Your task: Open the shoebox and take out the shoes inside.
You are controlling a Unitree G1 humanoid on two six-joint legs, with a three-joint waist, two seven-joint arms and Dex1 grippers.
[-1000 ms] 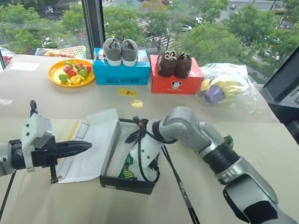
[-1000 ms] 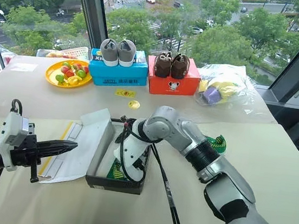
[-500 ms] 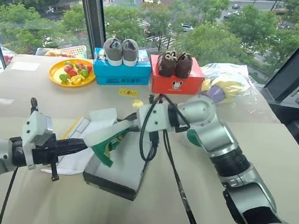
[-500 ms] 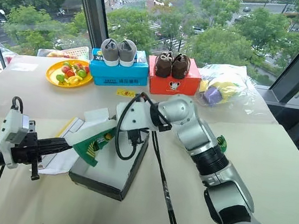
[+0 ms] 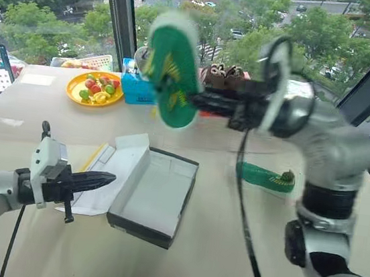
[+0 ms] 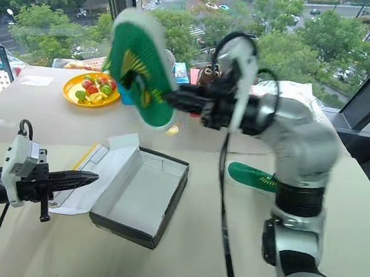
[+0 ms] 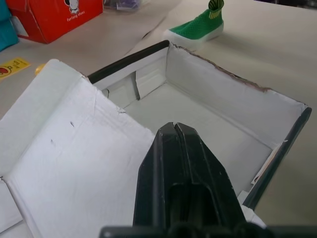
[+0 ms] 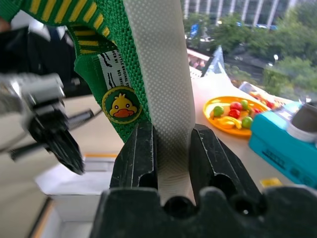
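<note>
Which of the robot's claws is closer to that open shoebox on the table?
The left. The left claw, shut, hovers just beside the shoebox at its opened lid. The right claw is raised well above the table, holding a green shoe up in the air.

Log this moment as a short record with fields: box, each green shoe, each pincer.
shoebox: open on the table, lid folded back toward the robot's left, white inside, no shoe in it
first shoe: lying on the table, right of the box
second shoe: held in the air above the table, green sole facing the camera
right pincer: shut on the second shoe
left pincer: shut, holding nothing, at the lid's edge
</note>
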